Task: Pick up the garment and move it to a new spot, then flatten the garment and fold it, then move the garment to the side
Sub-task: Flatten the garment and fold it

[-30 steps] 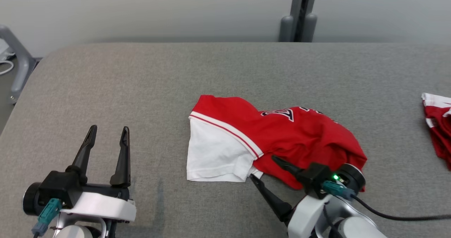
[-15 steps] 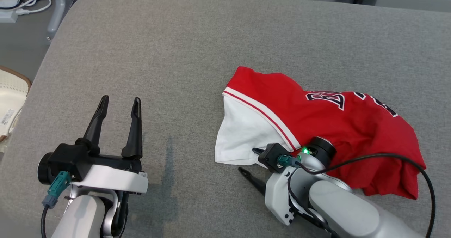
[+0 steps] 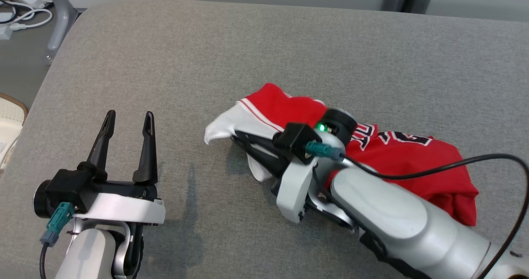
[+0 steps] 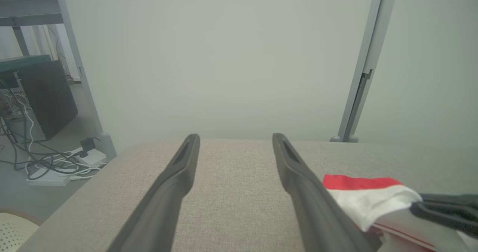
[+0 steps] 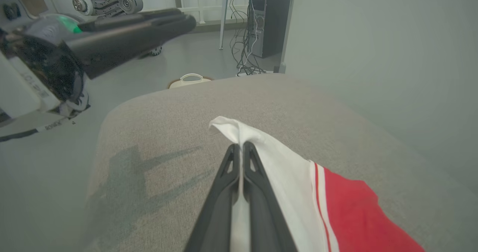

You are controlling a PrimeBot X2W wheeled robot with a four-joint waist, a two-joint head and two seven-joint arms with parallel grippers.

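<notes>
My right gripper (image 3: 241, 139) pinched the white sleeve of the red garment (image 3: 396, 163), its two dark fingers pressed together on the cloth. The sleeve's tip stuck out past the fingertips. The rest of the garment lay crumpled on the grey padded table (image 3: 165, 64), right of centre in the head view. My left gripper (image 3: 129, 115) hovered well apart on the left, fingers spread, holding nothing.

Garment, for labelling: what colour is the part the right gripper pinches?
White; the garment turns red farther back. Best in right wrist view.
</notes>
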